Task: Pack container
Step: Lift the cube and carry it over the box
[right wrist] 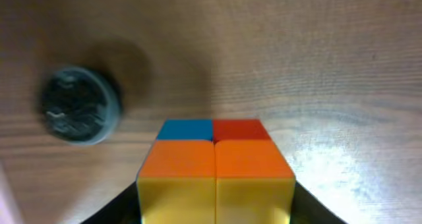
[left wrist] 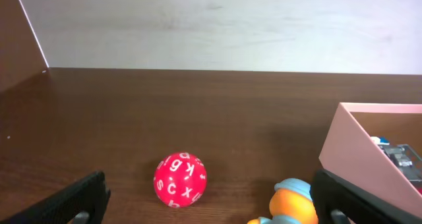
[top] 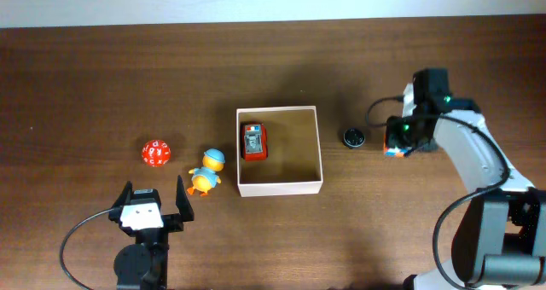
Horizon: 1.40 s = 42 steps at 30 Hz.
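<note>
The container is set near the middle of the table, open side up. It is square, so no long axis can be named; its sides run parallel to the table edges. Thin white walls are seen around a tan, cardboard-like floor. A small red toy lies inside against the left wall, its length pointing away from the robot. Just beside the left wall, outside, a yellow duck with a blue cap is placed, and further left a red ball printed with white letters. The left gripper is spread wide and empty near them. To the right a dark round disc lies on the wood grain, and a glossy coloured cube is clamped in the right gripper.
</note>
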{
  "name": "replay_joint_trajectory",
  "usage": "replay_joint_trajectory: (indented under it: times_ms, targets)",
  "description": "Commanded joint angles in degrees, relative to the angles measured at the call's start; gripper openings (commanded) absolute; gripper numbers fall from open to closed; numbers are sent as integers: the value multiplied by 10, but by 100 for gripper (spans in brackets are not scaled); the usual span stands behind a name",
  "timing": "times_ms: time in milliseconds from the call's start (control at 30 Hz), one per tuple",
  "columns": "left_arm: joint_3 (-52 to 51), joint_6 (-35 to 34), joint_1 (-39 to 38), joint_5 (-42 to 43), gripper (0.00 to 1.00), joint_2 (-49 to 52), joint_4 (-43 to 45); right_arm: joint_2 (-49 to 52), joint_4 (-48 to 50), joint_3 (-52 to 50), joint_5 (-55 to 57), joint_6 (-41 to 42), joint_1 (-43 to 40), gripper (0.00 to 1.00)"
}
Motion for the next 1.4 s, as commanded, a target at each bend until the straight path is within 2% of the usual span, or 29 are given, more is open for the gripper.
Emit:
replay_joint_trajectory:
  times_ms: [0,167,333,433,567,700,900,1100,1367]
  targets:
    - [-3,-5,3,-4,99,-3,1,-15,-35,75,-56,-20,-2,50]
    - [-3,-5,3,-4,99,-3,1,-17,-101,167,-188,-77,-2,50]
    - [-3,-5,3,-4,99,-3,1,-18,-110,220,-347,-111,21,50]
    - [-3,-5,3,-4,99,-3,1,-17,-89,227,-393,-111,52,50]
    - [-3,-5,3,-4,99,-3,1,-17,-58,227,-395,-111,113,50]
    - [-3,-5,3,-4,99,-3,1,-17,-37,227,-349,-95,175,50]
    - [-3,-5,3,-4,99,-3,1,-7,-36,226,-174,-22,255,49]
    - [-3,-5,3,-4,99,-3,1,11,-39,226,-51,47,319,45]
    - [-3,-5,3,-4,99,-3,1,74,-31,226,25,78,367,45]
